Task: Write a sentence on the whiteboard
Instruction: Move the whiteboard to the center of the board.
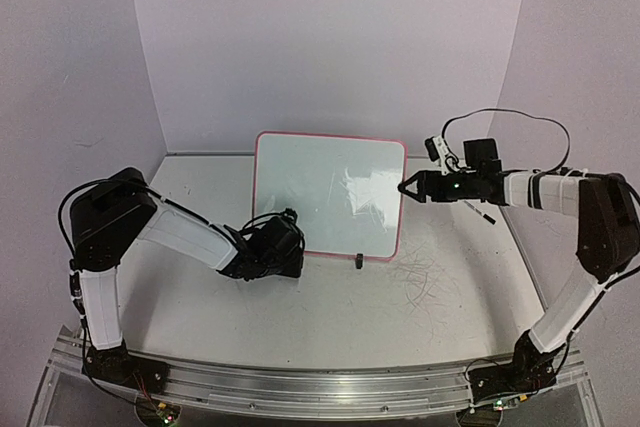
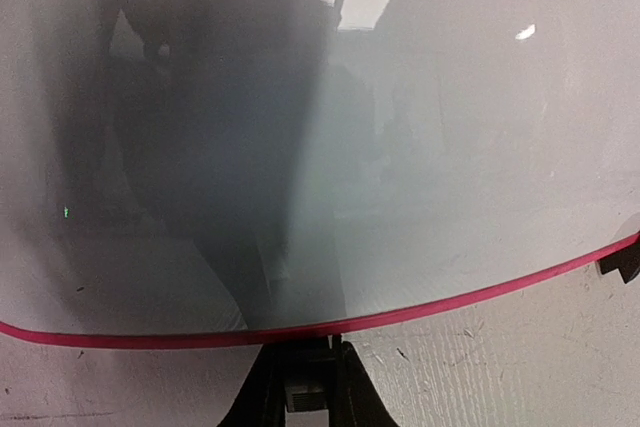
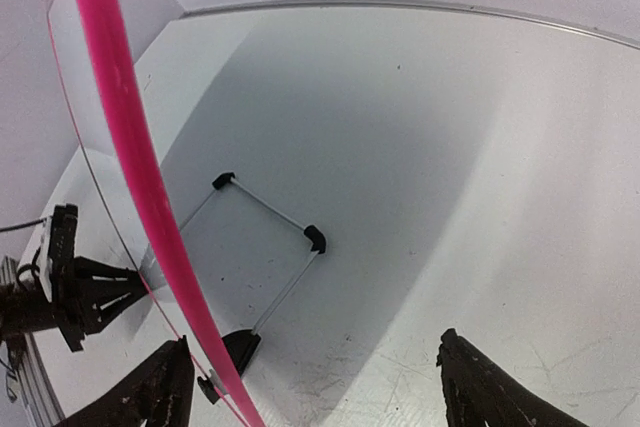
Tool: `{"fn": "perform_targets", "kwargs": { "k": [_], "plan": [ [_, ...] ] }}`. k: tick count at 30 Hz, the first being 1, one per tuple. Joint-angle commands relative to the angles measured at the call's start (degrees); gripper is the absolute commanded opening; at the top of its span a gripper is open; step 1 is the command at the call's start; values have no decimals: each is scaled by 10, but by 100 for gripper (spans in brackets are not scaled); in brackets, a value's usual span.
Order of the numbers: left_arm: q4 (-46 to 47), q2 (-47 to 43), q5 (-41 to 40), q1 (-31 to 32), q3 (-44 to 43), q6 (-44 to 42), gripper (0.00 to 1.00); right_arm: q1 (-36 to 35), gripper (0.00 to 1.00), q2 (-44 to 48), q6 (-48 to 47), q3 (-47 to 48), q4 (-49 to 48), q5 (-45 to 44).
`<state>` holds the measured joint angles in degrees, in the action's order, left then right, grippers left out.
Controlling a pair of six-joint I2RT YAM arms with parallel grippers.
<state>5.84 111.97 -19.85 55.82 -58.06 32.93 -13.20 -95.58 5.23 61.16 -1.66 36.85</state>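
L arm (image 1: 150,222) folded low, L gripper (image 1: 283,248) fwd, fingers (image 2: 258,397) narrow-set; grip unclear. R arm (image 1: 570,247) bent inward, wrist horiz., R gripper (image 3: 315,339) jaws wide apart.

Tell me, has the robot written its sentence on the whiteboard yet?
Not yet. Done: the whiteboard stands upright. In hand: the left gripper sits at its bottom edge, and the right gripper is open around its right edge. Left: all the writing; the board is blank.
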Motion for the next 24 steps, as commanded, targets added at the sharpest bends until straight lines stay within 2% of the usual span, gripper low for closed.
{"fn": "perform_targets", "kwargs": {
  "k": [1, 7, 13, 17, 24],
  "plan": [
    [24, 14, 7, 27, -2, -11, 1, 6, 91, 59, 16, -14, -16, -63],
    [23, 19, -9, 51, -15, 25, 0, 9, 96, 138, 22, -35, 2, -169],
    [7, 21, -33, 69, -36, 90, 0, 9, 97, 203, 17, -52, 17, -226],
    [-63, 31, -89, 97, -85, 144, 0, 5, 97, 235, 25, -69, 17, -240],
    [-167, 73, -121, 127, -160, 271, 0, -13, 98, 266, 31, -79, 17, -298]
  ]
}}
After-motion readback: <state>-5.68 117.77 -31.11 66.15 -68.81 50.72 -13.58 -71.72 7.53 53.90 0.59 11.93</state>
